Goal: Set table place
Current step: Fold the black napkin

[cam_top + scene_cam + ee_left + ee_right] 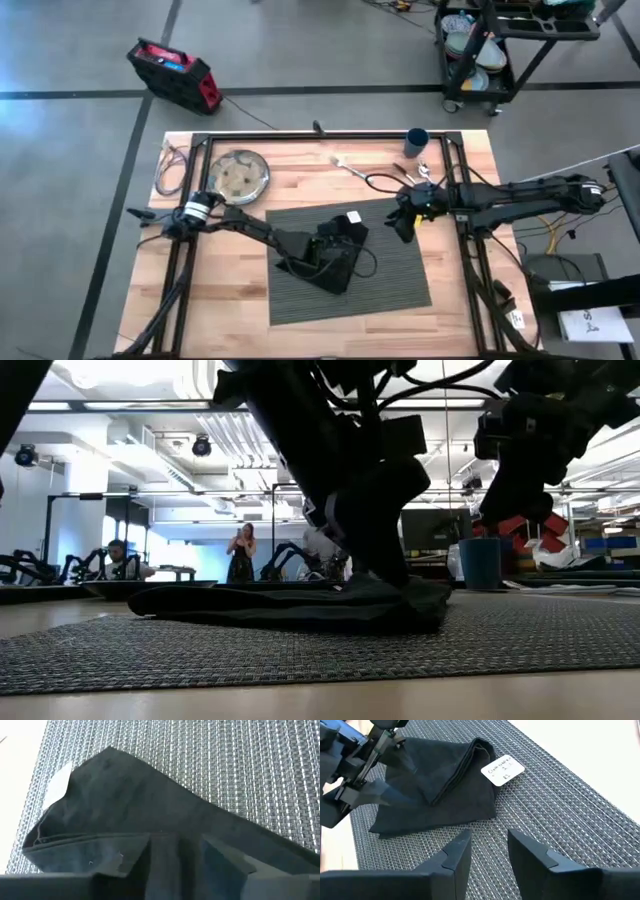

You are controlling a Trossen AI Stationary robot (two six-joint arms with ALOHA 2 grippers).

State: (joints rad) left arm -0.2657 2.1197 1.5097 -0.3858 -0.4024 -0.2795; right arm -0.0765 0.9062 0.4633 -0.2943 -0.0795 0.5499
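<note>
The left gripper [325, 243] is down on the black napkin [335, 262], which lies on the grey placemat [400, 275] in the middle of the table [240, 320]. I cannot tell if its jaws pinch the cloth. The right gripper [487, 852] hangs over the mat's right side, jaws a little apart, holding nothing.

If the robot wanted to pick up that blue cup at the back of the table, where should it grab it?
Probably by the rim, coming straight down from above. The blue cup stands upright and open-topped near the table's far edge, so one finger could go inside and one outside the wall. The right gripper is the nearer one.
</note>
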